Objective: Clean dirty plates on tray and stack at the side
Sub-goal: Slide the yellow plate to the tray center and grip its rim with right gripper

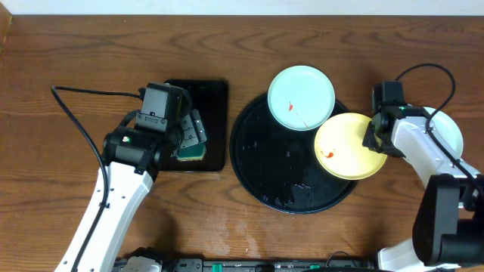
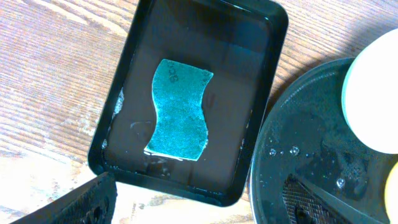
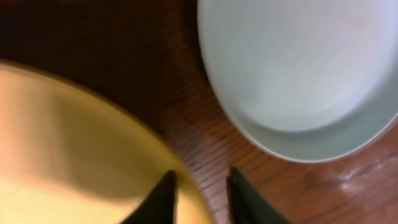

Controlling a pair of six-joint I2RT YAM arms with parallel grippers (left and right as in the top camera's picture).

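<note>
The round black tray point(image 1: 257, 162) lies mid-table and also shows in the left wrist view point(image 2: 311, 143). A mint plate point(image 1: 301, 97) with red smears rests on its far edge. The yellow plate point(image 1: 344, 147), with a red smear, overhangs the tray's right edge. My right gripper point(image 1: 374, 136) straddles its rim and is closing on it; the wrist view shows one finger over the yellow plate point(image 3: 74, 143) and one outside point(image 3: 200, 193). Another pale plate point(image 1: 451, 132) lies on the table at the far right point(image 3: 298, 74). My left gripper point(image 1: 189, 132) is open and empty point(image 2: 199, 211).
A rectangular black tray point(image 1: 215, 94) left of the round tray holds a teal sponge point(image 2: 179, 109), right under my left gripper. The round tray's surface is wet with drops. Cables run over the table at the far left and far right.
</note>
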